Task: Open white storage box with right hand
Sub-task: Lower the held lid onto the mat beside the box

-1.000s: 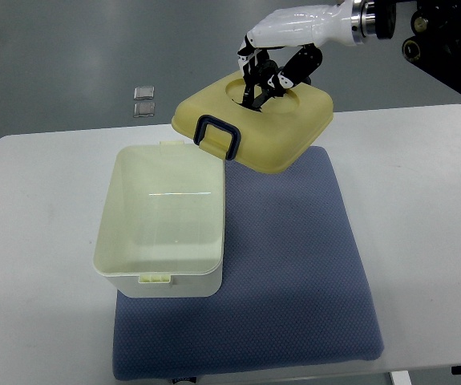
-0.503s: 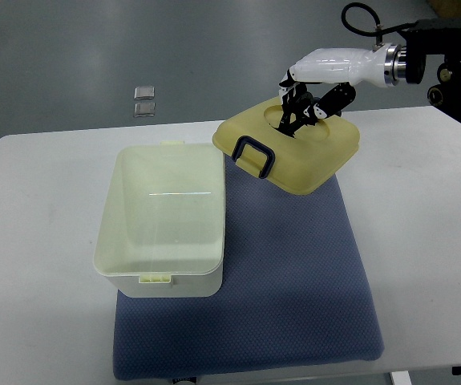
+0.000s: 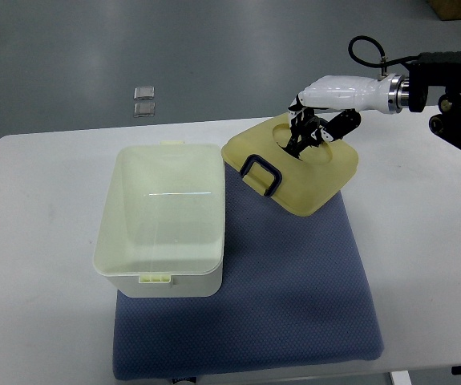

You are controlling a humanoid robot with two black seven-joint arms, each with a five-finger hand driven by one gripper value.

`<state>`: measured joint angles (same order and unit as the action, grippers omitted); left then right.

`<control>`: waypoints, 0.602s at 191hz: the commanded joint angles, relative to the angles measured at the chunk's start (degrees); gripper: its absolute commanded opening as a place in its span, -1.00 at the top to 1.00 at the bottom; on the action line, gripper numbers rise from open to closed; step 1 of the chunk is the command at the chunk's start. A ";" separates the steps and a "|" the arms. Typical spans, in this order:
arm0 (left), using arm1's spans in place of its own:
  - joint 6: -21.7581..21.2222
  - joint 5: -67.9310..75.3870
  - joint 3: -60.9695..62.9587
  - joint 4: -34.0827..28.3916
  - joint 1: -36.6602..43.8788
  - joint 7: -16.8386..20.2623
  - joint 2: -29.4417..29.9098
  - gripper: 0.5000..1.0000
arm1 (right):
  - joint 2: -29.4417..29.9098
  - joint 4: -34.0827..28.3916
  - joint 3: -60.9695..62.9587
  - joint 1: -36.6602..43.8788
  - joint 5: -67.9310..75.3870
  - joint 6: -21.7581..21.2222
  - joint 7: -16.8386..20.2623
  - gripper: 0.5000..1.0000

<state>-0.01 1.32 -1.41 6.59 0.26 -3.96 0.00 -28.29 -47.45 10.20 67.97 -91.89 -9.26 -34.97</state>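
Moved since the earlier frames: lid (image 3: 302,168) carried right and lower, away from above the box's far right corner, now over the far end of the blue mat (image 3: 294,265). Right hand (image 3: 314,132) shifted right with it, arm (image 3: 350,90) entering from the right edge.

Fingers (image 3: 304,138) curled down into the round recess on the lid's top, pinching it there. Probably chosen because the recess gives an edge to hook, leaving the dark latch handle (image 3: 260,172) free on the near-left side. Lid tilted, near edge low and apparently touching or just above the mat; cannot tell which. Placement beside the box looks deliberate: clear of the opening, on soft cloth, within reach.

White storage box (image 3: 162,220) sitting at the mat's left edge, partly on the white table (image 3: 46,241), already uncovered. Interior pale, smooth, apparently empty; only a thin light reflection across the bottom. Small clip tabs visible at the near and far rims. Lid's inside not visible, so nothing to say of its underside.

Two small square tiles (image 3: 143,101) lying on the grey floor beyond the table, unrelated to the job.

Left arm absent from view.

Judgement: opening essentially done, remaining step only to set the lid flat and release. Risk: lid sliding off the mat's far edge if let go while tilted.
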 commanded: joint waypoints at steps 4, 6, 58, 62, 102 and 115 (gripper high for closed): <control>0.01 0.00 0.00 0.00 0.00 0.01 0.00 -1.00 | 0.69 -0.10 -0.01 -1.87 -0.40 0.12 -0.03 1.00; 0.01 0.00 0.00 0.00 0.00 0.01 0.00 -1.00 | 0.78 -0.10 -0.01 -2.05 -0.40 0.21 -0.03 1.00; 0.01 0.00 0.00 0.00 0.00 0.01 0.00 -1.00 | 1.31 -0.01 -0.01 -3.89 -0.49 1.09 -0.03 1.00; 0.01 0.00 0.00 0.00 0.00 0.01 0.00 -1.00 | 1.31 -0.01 -0.01 -3.98 -0.49 1.18 -0.03 1.00; 0.01 0.00 0.00 0.00 0.00 0.01 0.00 -1.00 | 1.31 0.08 -1.06 -5.04 -0.49 2.06 -0.03 1.00; 0.01 0.00 0.00 0.00 0.00 0.01 0.00 -1.00 | 1.66 0.08 -2.03 -4.95 -0.40 2.32 -0.03 1.00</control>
<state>-0.01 1.32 -1.41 6.59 0.26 -3.96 0.00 -26.98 -47.37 9.43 63.04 -92.37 -7.36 -35.00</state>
